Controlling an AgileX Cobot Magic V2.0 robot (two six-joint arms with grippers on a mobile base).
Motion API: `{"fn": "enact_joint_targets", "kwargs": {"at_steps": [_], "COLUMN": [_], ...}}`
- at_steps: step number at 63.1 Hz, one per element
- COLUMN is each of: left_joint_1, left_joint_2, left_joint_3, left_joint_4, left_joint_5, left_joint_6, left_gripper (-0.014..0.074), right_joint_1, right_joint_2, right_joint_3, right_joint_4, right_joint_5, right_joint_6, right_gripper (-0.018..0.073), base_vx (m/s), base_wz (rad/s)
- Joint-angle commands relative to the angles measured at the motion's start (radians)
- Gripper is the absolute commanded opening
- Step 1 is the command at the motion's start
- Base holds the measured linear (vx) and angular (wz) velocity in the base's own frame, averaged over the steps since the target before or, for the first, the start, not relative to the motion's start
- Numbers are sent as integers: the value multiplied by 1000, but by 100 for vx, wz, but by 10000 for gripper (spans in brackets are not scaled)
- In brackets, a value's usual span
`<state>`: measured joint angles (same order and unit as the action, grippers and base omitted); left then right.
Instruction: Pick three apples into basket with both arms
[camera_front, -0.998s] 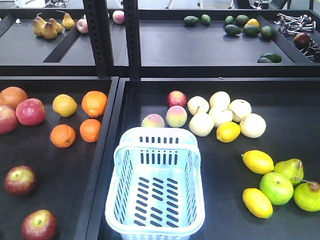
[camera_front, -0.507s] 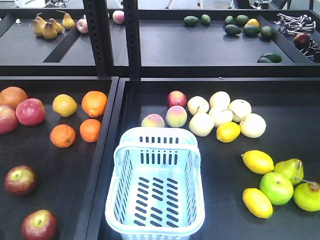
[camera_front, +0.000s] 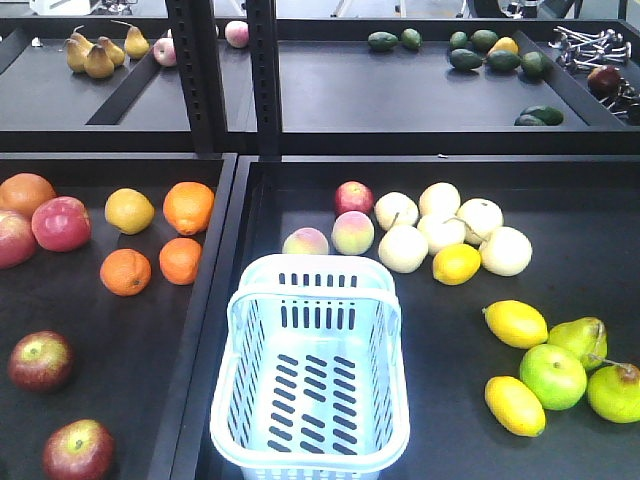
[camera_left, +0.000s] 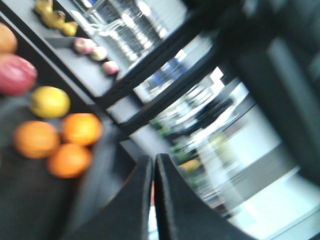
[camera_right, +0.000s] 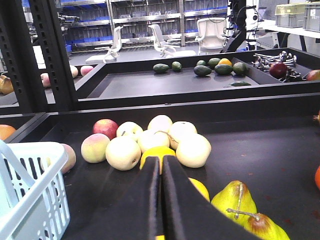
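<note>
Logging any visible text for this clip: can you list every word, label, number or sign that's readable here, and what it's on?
None can be read.
The basket carries no label, and the apples and oranges show no stickers.
On the racks behind, in the right wrist view, any writing is too small to tell.
The left wrist view is blurred throughout.

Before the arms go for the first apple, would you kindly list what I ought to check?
1. Basket upright and empty: ok.
2. Dark apples lying unobstructed in the left tray: ok.
3. Third one located: cannot tell.
4. Left pincer open for a grasp: not ok, shut.
5. Right pincer open for a grasp: not ok, shut.
6. Left wrist view sharp enough to aim: not ok, blurred.
</note>
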<state>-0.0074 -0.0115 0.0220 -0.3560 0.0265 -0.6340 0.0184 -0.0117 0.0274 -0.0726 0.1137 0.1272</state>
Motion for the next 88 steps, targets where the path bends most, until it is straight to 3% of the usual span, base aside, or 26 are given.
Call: {"fn": "enact_joint_targets", "kwargs": {"at_steps": [1,5,12,36,53,73,82,88], "left_joint_1": [0,0,-3,-30,-203,-468,-536,-560], "left_joint_2": [-16,-16,-16,127,366,699,824,893], "left_joint_3": [-2,-8,-78,-428,-568,-681,-755,-804], "left_joint_4": [-180,-241,-220,246,459,836,956,994], "left_joint_5": [-153,-194,-199,-138,-78,-81,-61,-39], "left_joint_6": [-127,-178,-201,-204,-203,-202,-202,-202], "left_gripper": [-6,-6,-6,-6,-6,-6,-6,-6], "right_joint_1": [-7,-7,-7,-7,-7,-7,-7,-7], "right_joint_2": [-14,-14,-14,-14,-14,-14,-14,-14], "right_joint_3": [14,14,14,14,14,14,14,14], "right_joint_4": [-12,-12,-12,-12,-12,-12,-12,-12], "right_joint_5": [-78,-78,-78,-78,-78,-78,-78,-78], "right_joint_6": [-4,-4,-4,-4,-4,-4,-4,-4], "right_gripper": [-4,-4,-4,-4,-4,-4,-4,-4], "base_vx": [0,0,0,0,0,0,0,0], "base_wz": [0,0,0,0,0,0,0,0]}}
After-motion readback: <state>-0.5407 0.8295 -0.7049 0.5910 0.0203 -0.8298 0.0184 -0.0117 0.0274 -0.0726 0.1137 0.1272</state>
